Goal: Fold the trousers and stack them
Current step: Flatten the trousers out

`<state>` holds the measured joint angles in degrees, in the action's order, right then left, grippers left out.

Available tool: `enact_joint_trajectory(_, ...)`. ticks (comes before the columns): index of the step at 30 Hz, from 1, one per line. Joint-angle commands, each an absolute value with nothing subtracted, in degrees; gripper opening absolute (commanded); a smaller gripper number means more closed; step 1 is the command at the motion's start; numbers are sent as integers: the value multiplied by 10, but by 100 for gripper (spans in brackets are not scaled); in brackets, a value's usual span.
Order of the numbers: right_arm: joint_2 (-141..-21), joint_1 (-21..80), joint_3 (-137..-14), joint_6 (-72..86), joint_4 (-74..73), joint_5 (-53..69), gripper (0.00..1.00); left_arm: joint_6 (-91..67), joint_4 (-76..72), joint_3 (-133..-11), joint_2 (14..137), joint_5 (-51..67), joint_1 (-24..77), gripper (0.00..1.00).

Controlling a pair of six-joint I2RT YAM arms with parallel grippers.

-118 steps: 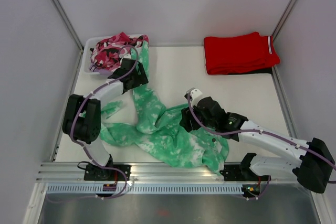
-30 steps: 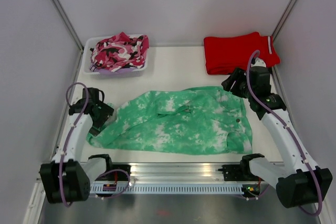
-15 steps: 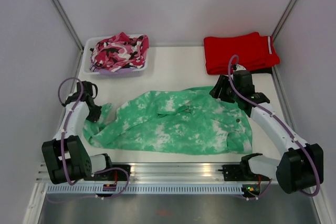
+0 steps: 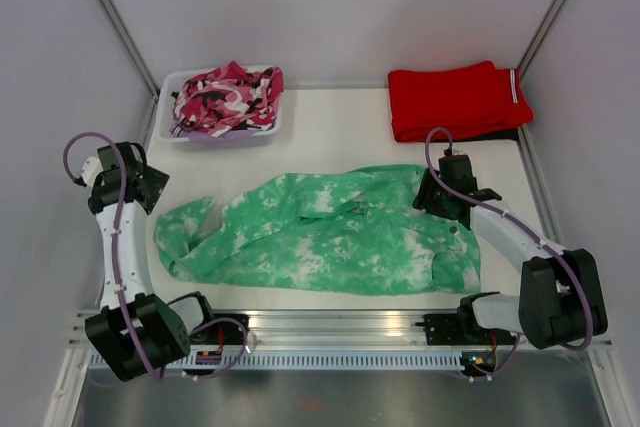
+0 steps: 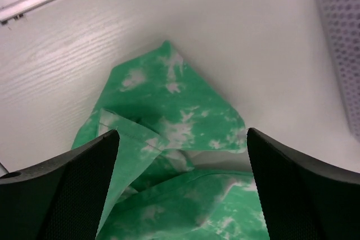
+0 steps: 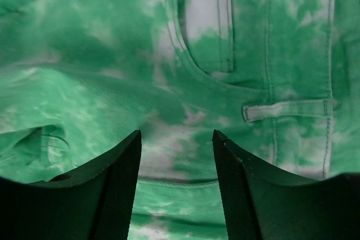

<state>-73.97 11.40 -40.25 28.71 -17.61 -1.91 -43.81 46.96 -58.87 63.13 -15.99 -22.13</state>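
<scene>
The mint green tie-dye trousers lie spread across the table's near half, waist at the right, leg ends bunched at the left. My left gripper is open, raised beside the leg ends; its wrist view shows the crumpled leg end between wide-open fingers. My right gripper is open and low over the waist end; its wrist view shows the waistband, a pocket and a belt loop close below, fingers apart with nothing between them.
A white basket at the back left holds the pink, black and white camouflage garment. Folded red trousers lie at the back right. Grey walls stand close on both sides. A metal rail runs along the near edge.
The trousers went from a twisted heap to spread out flat. My left gripper has drawn back left, off the leg ends. My right gripper has come down from over the middle of the heap onto the waist.
</scene>
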Motion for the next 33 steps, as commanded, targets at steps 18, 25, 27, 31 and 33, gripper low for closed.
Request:
enact_joint_trajectory(18,-709,113,-408,281,-144,-4,58,-443,433,-505,728,-101,-230,2)
enact_joint_trajectory(25,-698,113,-413,272,-133,34,52,-299,410,-645,555,2,-230,2)
enact_joint_trajectory(27,-701,113,-430,261,-143,33,51,-305,382,-671,535,29,-230,2)
enact_joint_trajectory(31,-686,113,-439,258,-162,7,50,-337,398,-690,568,-24,-230,2)
enact_joint_trajectory(33,-677,113,-428,265,-159,-12,50,-348,416,-692,596,-73,-230,2)
